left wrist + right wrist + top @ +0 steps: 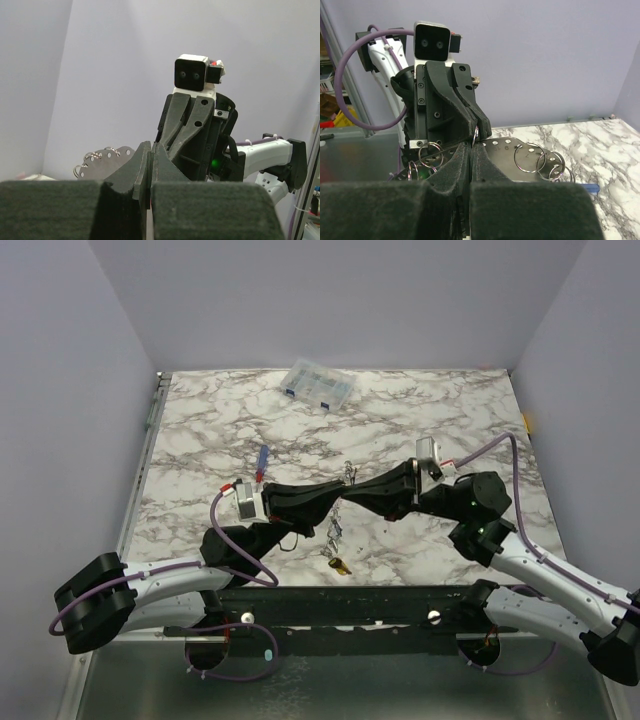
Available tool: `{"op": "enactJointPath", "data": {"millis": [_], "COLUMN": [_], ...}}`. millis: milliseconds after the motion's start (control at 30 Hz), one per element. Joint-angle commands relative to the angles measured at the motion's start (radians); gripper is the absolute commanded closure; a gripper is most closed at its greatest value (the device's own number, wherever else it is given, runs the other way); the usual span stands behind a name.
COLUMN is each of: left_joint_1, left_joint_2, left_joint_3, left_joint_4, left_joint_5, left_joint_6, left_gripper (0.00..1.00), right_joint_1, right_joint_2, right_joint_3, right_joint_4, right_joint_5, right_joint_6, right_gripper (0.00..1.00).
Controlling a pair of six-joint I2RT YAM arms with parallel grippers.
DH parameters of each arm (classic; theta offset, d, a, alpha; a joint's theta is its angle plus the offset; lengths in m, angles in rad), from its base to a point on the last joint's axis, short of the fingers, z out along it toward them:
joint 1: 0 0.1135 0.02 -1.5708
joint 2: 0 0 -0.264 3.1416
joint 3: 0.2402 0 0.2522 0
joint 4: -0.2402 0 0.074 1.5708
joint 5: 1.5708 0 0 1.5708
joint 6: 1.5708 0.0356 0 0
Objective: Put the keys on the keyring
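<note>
Right gripper (471,150) fingers filled its wrist view, jaws shut. The left gripper (476,131) met it tip to tip, also shut. Both seemed to pinch the keyring (502,150), a grey perforated plate carrying split rings, held above mid-table; the contact itself was hidden. Some keys (335,530) hung below it, too small to count. A yellow-tagged key (341,565) lay on the marble table (200,420). The screwdriver (262,460) and clear box (318,386) sat further back. Lavender walls closed three sides, with most room far right.
</note>
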Motion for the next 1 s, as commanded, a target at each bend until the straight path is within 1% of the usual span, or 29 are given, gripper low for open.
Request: {"op": "enactJointPath", "data": {"millis": [0,133,300,433,567,667,733,800,867,967], "left_joint_1": [-0.016,-0.017,-0.017,-0.017,-0.017,-0.017,-0.017,-0.017,-0.017,-0.017], "left_joint_2": [-0.004,-0.007,-0.022,-0.026,-0.025,-0.023,-0.022,-0.019,-0.018,-0.023], "left_joint_3": [0.032,0.031,0.012,0.003,0.005,0.005,0.005,0.004,0.003,-0.004], "left_joint_4": [0.284,0.284,0.284,0.283,0.282,0.283,0.283,0.282,0.283,0.281], "left_joint_5": [0.051,0.06,0.053,0.052,0.061,0.064,0.068,0.072,0.077,0.076], "left_joint_6": [-0.039,-0.051,-0.061,-0.067,-0.072,-0.072,-0.071,-0.072,-0.073,-0.067], "left_gripper": [1.0,1.0,0.99,0.91,0.81,0.74,0.73,0.69,0.61,0.55], "right_joint_1": [0.008,0.008,0.007,0.007,0.007,0.007,0.007,0.008,0.007,0.007], "right_joint_2": [0.005,-0.009,-0.034,-0.046,-0.065,-0.068,-0.071,-0.077,-0.082,-0.079], "right_joint_3": [-0.04,-0.05,-0.003,0.024,0.039,0.049,0.049,0.042,0.041,0.062], "right_joint_4": [0.14,0.16,0.026,-0.063,-0.121,-0.15,-0.149,-0.14,-0.144,-0.186], "right_joint_5": [-0.024,-0.024,-0.023,-0.023,-0.015,-0.017,-0.017,-0.008,-0.004,-0.001], "right_joint_6": [-0.015,-0.052,-0.162,-0.253,-0.307,-0.329,-0.335,-0.337,-0.343,-0.368], "right_gripper": [0.99,0.99,0.99,0.99,0.99,0.99,1.0,1.0,1.0,0.99]}}
